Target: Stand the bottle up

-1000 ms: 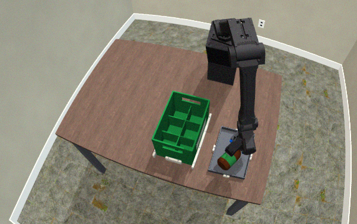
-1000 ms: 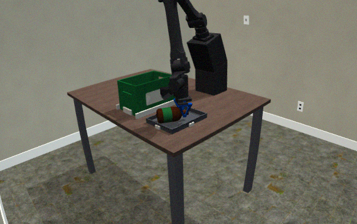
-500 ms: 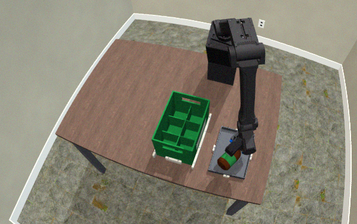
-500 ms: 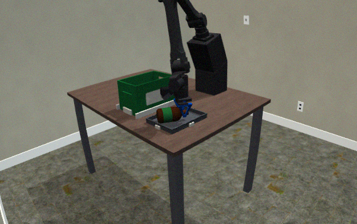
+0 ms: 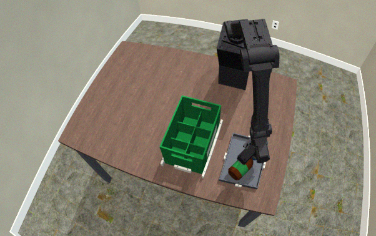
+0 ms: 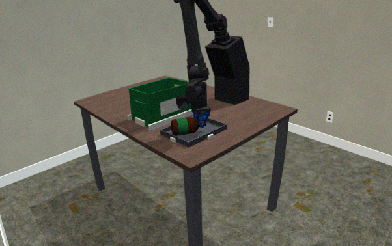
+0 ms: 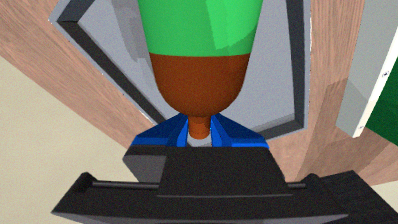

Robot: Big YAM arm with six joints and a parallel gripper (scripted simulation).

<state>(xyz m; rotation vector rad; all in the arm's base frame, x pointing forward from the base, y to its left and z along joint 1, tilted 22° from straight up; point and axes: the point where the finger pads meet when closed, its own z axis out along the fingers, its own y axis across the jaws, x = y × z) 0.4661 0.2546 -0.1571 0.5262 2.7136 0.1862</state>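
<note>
Pincer (image 7: 199, 134) is clamped on the neck of the toppled brown, green-banded bottle (image 7: 200, 60); pivot it upright slowly, base staying over the grey tray (image 5: 232, 147).

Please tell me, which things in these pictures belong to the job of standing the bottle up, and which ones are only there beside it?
Part of the job:
- bottle, lying on its side
- tray under it
- gripper, shut on the bottle's neck

Only standing by:
- green crate, compartments empty
- table
- arm's black base
</note>
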